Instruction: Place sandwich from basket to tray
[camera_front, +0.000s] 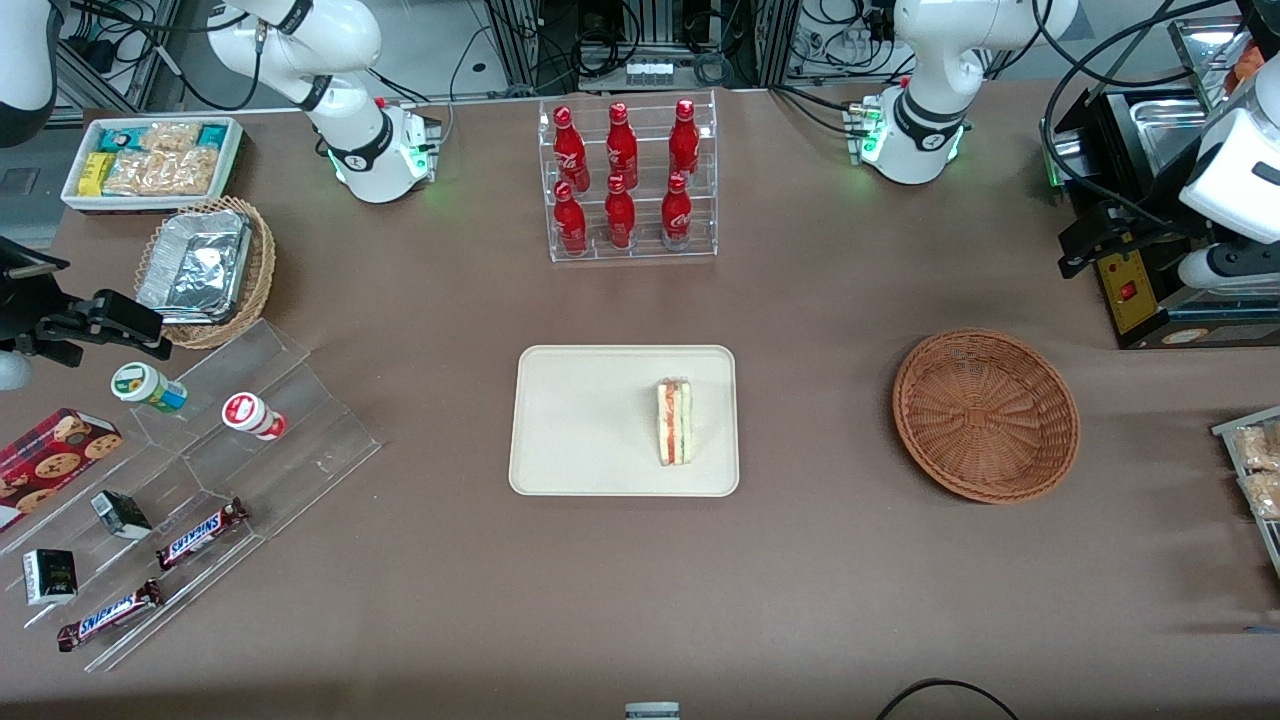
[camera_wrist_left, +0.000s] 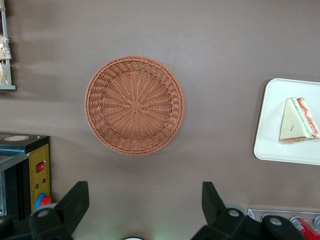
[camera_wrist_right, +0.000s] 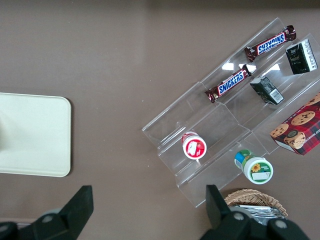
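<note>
The sandwich (camera_front: 675, 421) lies on the cream tray (camera_front: 580, 430) at mid-table, on the part of the tray nearest the basket. It also shows in the left wrist view (camera_wrist_left: 298, 121) on the tray (camera_wrist_left: 272, 135). The reddish-brown wicker basket (camera_front: 985, 415) is empty and stands beside the tray, toward the working arm's end; the wrist view shows its bare inside (camera_wrist_left: 135, 105). My gripper (camera_wrist_left: 144, 192) is open and empty. It hangs high over the table (camera_front: 1085, 245), farther from the front camera than the basket and well apart from it.
A black box with a yellow panel (camera_front: 1150, 290) stands close by the gripper. A clear rack of red bottles (camera_front: 628, 180) stands farther back than the tray. A stepped acrylic shelf of snacks (camera_front: 200, 480), a light wicker basket with foil (camera_front: 205, 270) and a white snack bin (camera_front: 150, 160) lie toward the parked arm's end.
</note>
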